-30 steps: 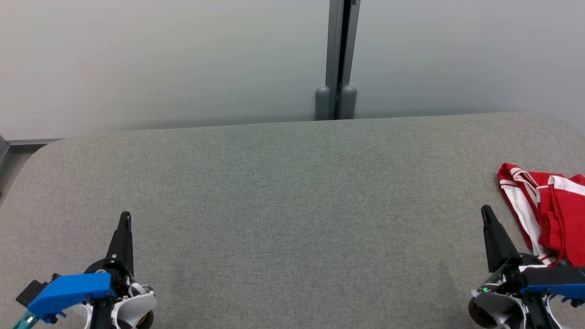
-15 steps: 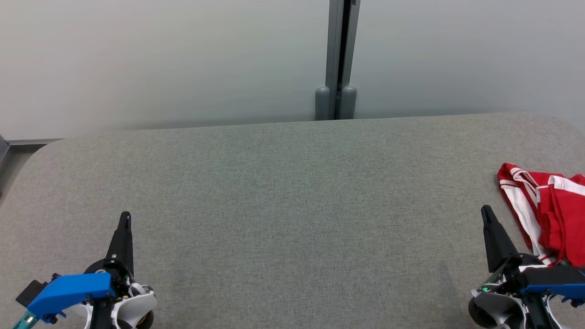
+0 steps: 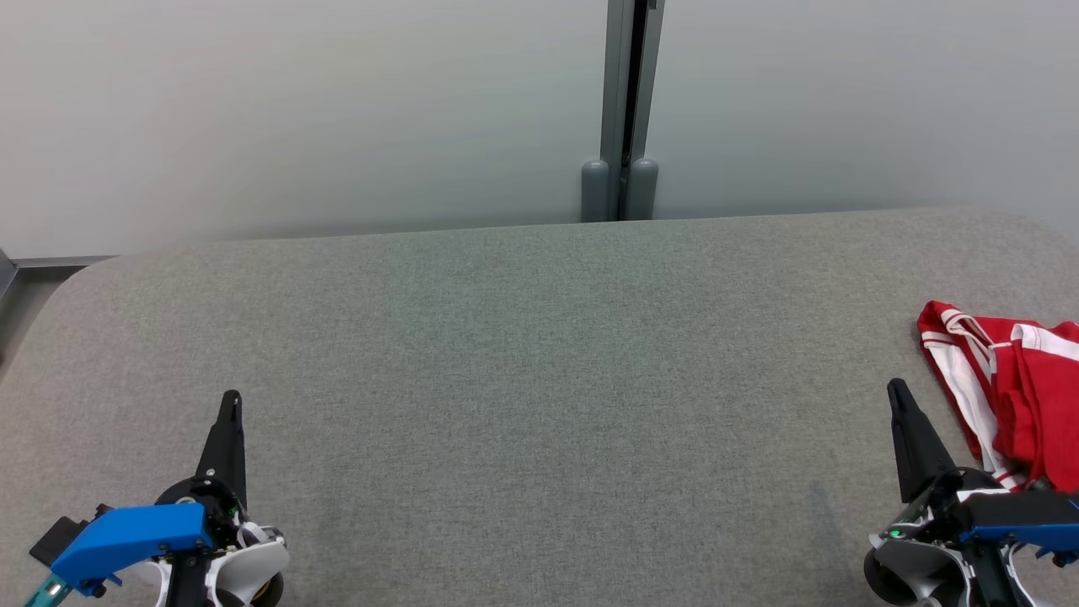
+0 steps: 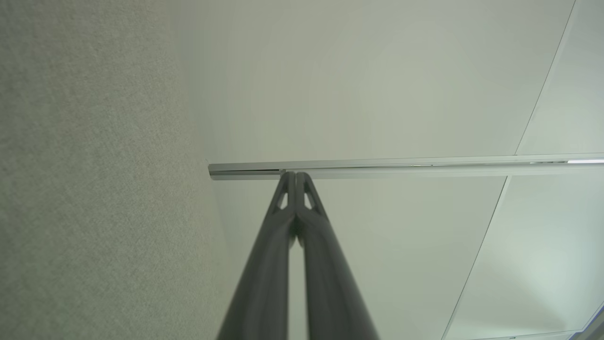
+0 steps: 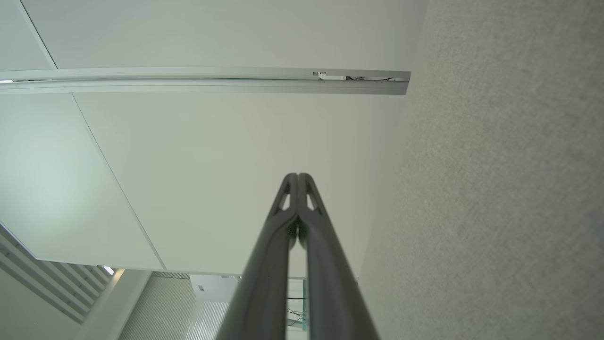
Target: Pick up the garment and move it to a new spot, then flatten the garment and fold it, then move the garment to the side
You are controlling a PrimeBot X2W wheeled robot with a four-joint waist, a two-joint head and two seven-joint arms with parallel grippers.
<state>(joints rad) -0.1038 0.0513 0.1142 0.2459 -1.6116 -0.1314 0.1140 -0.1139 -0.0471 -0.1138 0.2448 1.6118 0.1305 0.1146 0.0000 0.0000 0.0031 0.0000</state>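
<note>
The garment [image 3: 1011,388] lies crumpled at the far right of the surface [image 3: 539,379], just beside the right gripper [image 3: 895,388] and partly cut off by the head view's edge. A reach there could pinch only one loose layer and let the rest trail or slide over the rim, and a low approach might snag the woven covering. The right gripper and the left gripper [image 3: 229,396] both have their jaws pressed together on nothing (they would need to part before any grab). The garment looks thin and limp, red with white stripes, heaped in soft folds. The surface is grey, matte and finely woven, with rounded corners. The fingers [image 5: 273,255] are long, dark and tapered, and behind them smooth pale panels meet at a grey post [image 3: 624,110].
</note>
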